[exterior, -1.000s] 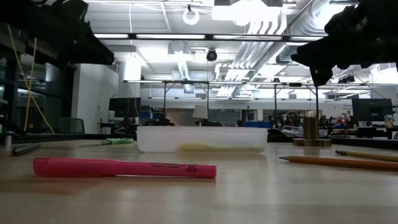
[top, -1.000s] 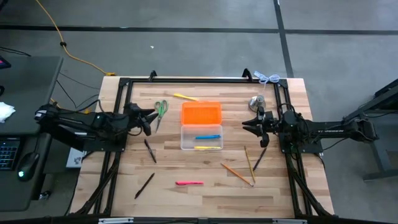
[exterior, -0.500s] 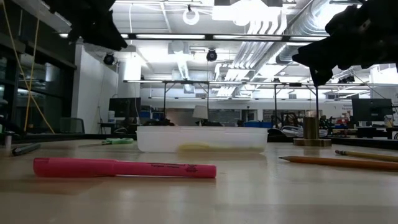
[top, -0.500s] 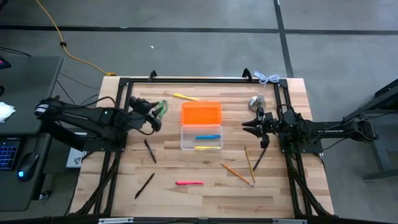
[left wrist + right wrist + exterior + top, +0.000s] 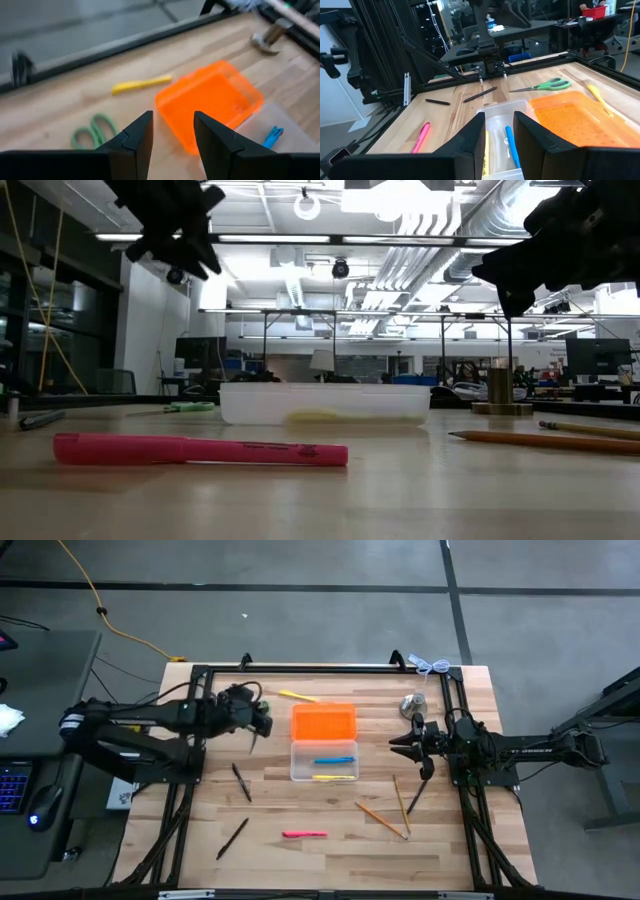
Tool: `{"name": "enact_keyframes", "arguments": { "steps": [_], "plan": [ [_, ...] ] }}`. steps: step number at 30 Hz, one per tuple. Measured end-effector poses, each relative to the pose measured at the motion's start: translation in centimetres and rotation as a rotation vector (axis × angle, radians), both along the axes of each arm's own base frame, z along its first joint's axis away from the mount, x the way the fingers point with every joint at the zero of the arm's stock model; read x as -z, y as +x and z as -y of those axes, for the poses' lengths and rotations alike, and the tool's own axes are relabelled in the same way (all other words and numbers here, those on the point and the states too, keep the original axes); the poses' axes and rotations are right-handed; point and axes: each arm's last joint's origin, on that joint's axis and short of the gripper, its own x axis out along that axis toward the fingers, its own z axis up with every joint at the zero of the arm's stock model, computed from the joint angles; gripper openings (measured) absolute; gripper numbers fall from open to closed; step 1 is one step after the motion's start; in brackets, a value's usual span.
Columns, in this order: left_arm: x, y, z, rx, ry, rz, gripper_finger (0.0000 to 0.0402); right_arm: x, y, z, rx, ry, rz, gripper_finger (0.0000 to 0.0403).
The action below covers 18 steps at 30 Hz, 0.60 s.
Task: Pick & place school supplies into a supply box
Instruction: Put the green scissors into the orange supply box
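Overhead, the left tool (image 5: 262,720) hides the scissors (image 5: 93,131) — its wrist shows them; both tools gape, empty.

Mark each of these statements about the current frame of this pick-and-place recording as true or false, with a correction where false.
1. The clear plastic supply box holds a blue pen and a yellow marker. True.
2. The green-handled scissors lie inside the box. False: they lie on the wooden table, beside the box's bright orange lid.
3. The left gripper is open and holds nothing. True.
4. The pink highlighter is gripped by the right gripper. False: it lies on the table, and the right gripper holds nothing.
5. A yellow pen lies on the table outside the box. True.
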Motion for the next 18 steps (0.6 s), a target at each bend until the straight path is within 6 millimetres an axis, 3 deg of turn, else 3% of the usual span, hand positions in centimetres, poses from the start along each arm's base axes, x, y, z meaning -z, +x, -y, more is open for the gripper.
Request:
{"name": "enact_keyframes", "arguments": {
  "steps": [7,18],
  "plan": [
    [1.6,0.0,-2.5,-0.101,-0.204,-0.044,0.0172,0.0,0.0,0.0,0.000,0.000,0.000,0.0078],
    [2.7,-0.4,-5.6,-0.207,-0.305,-0.074,0.0172,0.0,0.0,0.0,0.000,0.000,0.000,0.0078]
  ]
}}
